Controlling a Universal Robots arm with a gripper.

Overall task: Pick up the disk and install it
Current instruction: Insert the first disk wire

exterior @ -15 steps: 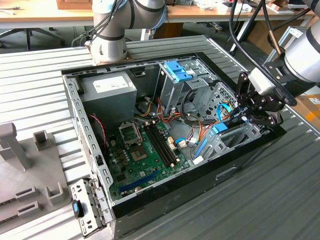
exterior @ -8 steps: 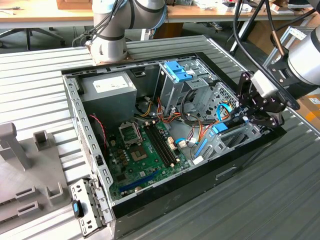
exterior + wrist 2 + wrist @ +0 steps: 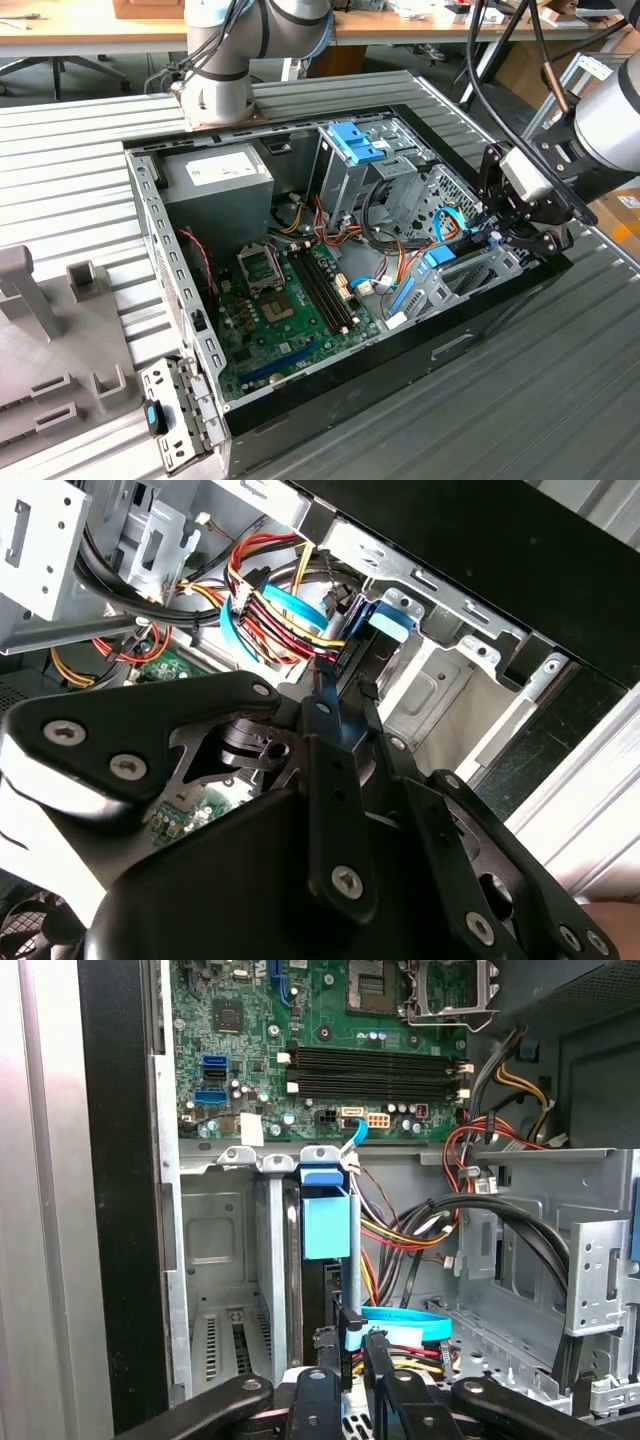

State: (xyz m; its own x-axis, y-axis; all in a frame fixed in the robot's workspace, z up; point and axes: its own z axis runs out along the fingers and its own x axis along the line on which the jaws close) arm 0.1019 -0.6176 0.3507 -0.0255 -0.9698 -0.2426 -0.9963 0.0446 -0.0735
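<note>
The fingers [image 3: 378,1355] are down inside the open case [image 3: 330,385], at the metal bay [image 3: 215,1250] by its side wall. They sit close together, with only a thin gap. It looks like they pinch the near edge of the disk [image 3: 320,1295], though the spot where they meet is partly hidden.

The disk stands on its thin edge and runs straight out from the fingertips into the bay. Its blue tab [image 3: 325,1222] is at the far end from the fingers. I think it is held on edge like this because the bay slot is narrow, so the disk can only go in that way. It looks partly in the slot, but I cannot tell if it is all the way home.

Just beside the fingers lies a flat blue cable [image 3: 410,1322], with a bunch of red and yellow wires [image 3: 400,1230] close by. The green board [image 3: 300,1010] is well beyond the fingers, past the tab.
</note>
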